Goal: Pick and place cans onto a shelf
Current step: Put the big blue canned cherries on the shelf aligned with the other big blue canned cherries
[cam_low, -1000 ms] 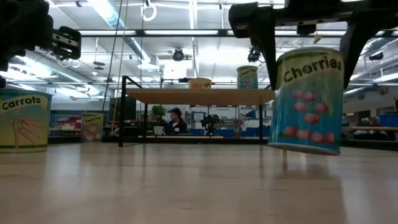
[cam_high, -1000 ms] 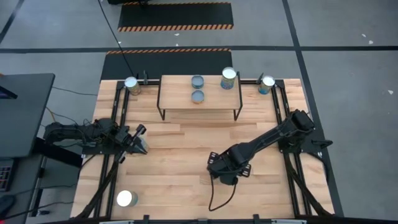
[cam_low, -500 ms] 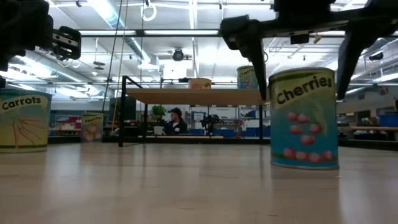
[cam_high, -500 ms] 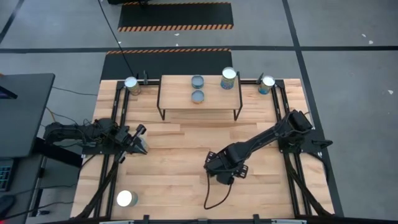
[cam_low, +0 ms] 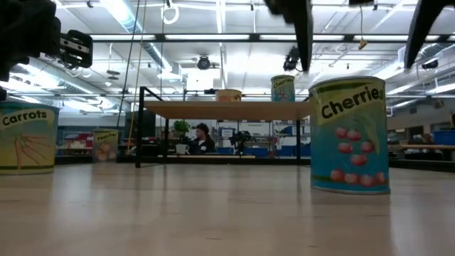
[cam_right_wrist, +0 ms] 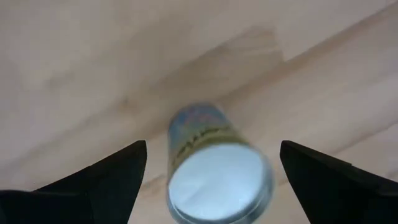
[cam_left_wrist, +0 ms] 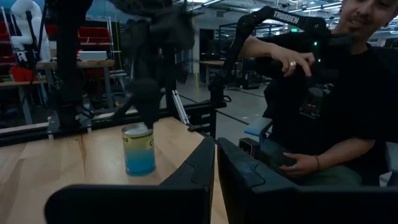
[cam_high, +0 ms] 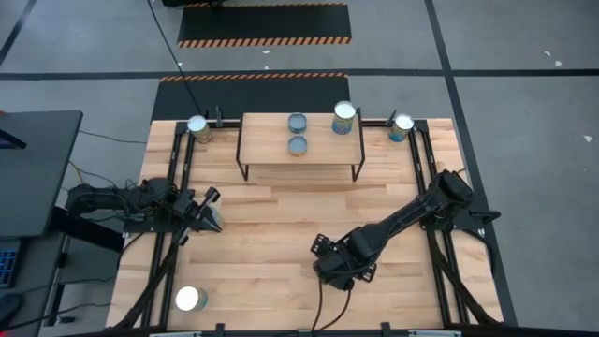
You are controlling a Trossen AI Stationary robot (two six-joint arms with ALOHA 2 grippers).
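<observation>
From my station, the clearest writing is "Cherries" on the blue can (cam_low: 350, 135) standing upright on the table (cam_high: 281, 234) close to the low camera; the far left can (cam_low: 27, 139) reads "Carrots". A third can (cam_low: 106, 145) stands far back by the shelf's left leg, its label too small for me to read, though it may start with "P". On the shelf (cam_high: 299, 150) I see two small dull-topped cans (cam_high: 297, 123), one behind the other, and a taller silver-topped can (cam_high: 344, 117) at its right end. Two more silver tops sit on the table beside the shelf, one on the left (cam_high: 198, 126) and one on the right (cam_high: 402, 124), and another (cam_high: 191, 300) stands at the near left corner. The right gripper (cam_right_wrist: 211, 168) hangs directly above the cherries can with its jaws spread wide, a finger (cam_right_wrist: 106, 174) well clear on each side, touching nothing. The left gripper (cam_left_wrist: 216, 162) waits at the left side of the table, its fingers nearly together and empty. "TROSSEN" is printed on an arm (cam_left_wrist: 292, 22) behind which a seated person (cam_left_wrist: 336, 99) in black sits beyond the table edge, and a second person (cam_low: 201, 136) sits far off in the room under the shelf line.
</observation>
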